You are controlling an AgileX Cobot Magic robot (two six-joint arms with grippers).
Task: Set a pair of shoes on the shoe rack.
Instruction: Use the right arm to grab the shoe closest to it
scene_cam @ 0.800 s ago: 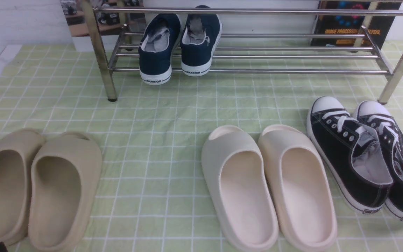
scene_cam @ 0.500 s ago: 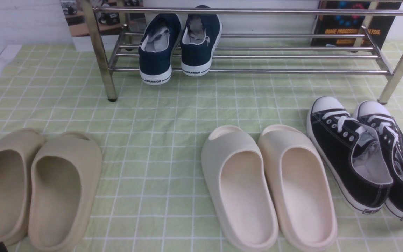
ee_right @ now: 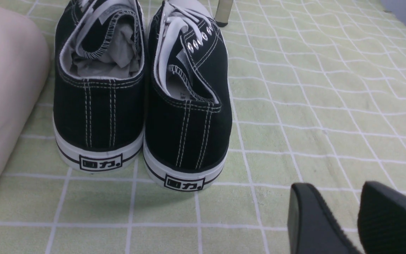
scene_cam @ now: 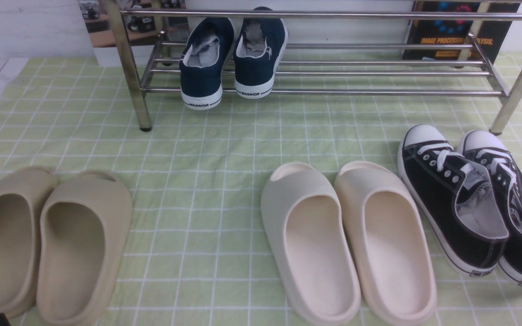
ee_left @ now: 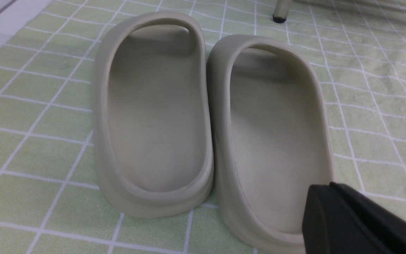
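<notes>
Room first: the lower shelf of the low chrome-tube shoe rack lies bare from its middle to its right end, and a broad strip of green checked cloth runs free in front of it. The pair of black canvas sneakers with white toe caps and laces stands on that cloth at my far right. Their toes point toward the rack's right front leg, and the front view's edge cuts off the outer shoe. Just beside them, a pair of cream foam slippers crowds the inner sneaker. Navy canvas sneakers fill the shelf's left part, heels overhanging the front bar. Beige foam slippers lie near left. My right claw hangs behind the black heels, jaws partly apart with nothing between them. My left claw, pressed closed and empty, hovers at one beige slipper's heel.
</notes>
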